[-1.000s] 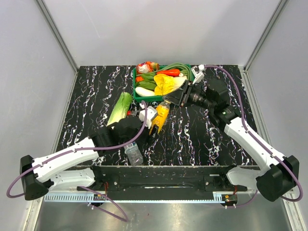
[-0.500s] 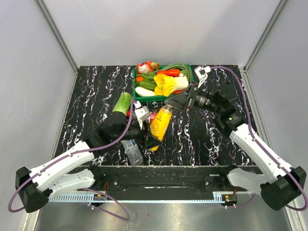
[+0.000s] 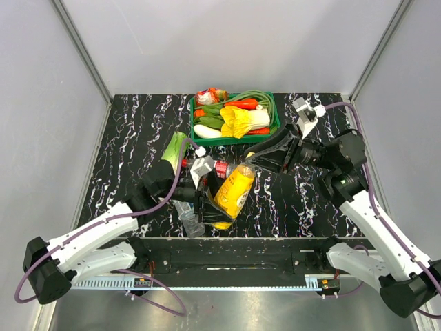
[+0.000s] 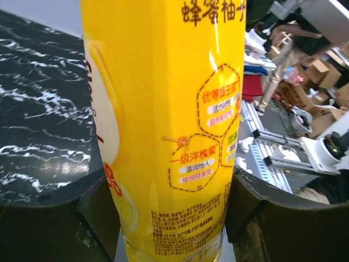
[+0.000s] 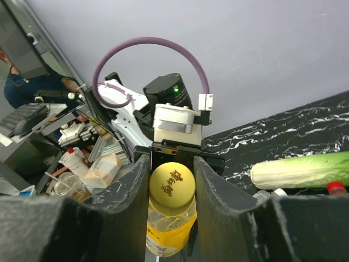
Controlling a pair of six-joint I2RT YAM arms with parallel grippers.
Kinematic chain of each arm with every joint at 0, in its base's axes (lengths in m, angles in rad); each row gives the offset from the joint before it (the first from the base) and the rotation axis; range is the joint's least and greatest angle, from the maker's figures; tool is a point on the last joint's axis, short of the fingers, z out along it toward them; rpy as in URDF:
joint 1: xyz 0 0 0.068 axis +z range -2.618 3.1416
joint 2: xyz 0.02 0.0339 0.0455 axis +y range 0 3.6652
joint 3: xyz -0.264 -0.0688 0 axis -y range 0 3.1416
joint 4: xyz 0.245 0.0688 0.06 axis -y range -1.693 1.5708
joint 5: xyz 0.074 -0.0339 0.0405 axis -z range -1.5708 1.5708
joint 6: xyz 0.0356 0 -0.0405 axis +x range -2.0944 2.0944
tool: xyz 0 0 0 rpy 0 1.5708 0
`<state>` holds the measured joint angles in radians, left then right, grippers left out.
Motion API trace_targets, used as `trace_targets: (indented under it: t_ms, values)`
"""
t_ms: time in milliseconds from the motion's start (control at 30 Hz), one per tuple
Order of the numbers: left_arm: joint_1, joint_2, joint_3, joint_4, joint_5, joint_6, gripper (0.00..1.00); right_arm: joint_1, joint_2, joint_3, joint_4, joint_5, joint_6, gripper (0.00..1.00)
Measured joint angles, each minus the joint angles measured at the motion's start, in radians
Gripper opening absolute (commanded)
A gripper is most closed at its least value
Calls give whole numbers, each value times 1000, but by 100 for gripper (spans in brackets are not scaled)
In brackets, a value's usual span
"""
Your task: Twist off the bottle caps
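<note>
A yellow drink bottle (image 3: 234,193) hangs tilted in the air above the table's near middle, held between both arms. My left gripper (image 3: 209,205) is shut on its lower body; in the left wrist view the yellow label (image 4: 163,125) fills the frame between my dark fingers (image 4: 49,218). My right gripper (image 3: 256,161) is shut on its yellow cap (image 5: 172,187), which sits tight between both pads. A red cap (image 5: 336,187) of a lying bottle shows by the cabbage. A clear bottle (image 3: 186,216) lies under the left arm. No white cap shows clearly.
A green basket (image 3: 191,121) full of vegetables stands at the back middle. A long pale-green cabbage (image 3: 173,149) lies left of it, also in the right wrist view (image 5: 300,170). The red-labelled bottle (image 3: 222,167) lies behind the left gripper.
Both arms have raised the yellow bottle off the table and carried it toward the near edge. The right gripper has swung right and toward the near edge, staying on the cap.
</note>
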<state>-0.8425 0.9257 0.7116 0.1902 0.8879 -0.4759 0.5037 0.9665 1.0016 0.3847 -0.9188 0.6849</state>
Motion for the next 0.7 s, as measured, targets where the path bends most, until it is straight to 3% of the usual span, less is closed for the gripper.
trace_targets:
  t_ms: [433,533,600,700]
  values:
    - [-1,40,-1,170,135,-125,0,0,-40,-8,96,-47,17,2]
    - [-1,40,0,159,131,-119,0,2,-45,-8,71,-26,10,64]
    - [0,40,1,138,122,-100,0,5,-56,-8,27,14,-7,96]
    - [-3,41,14,88,113,-57,0,6,-88,-24,-25,106,-45,100]
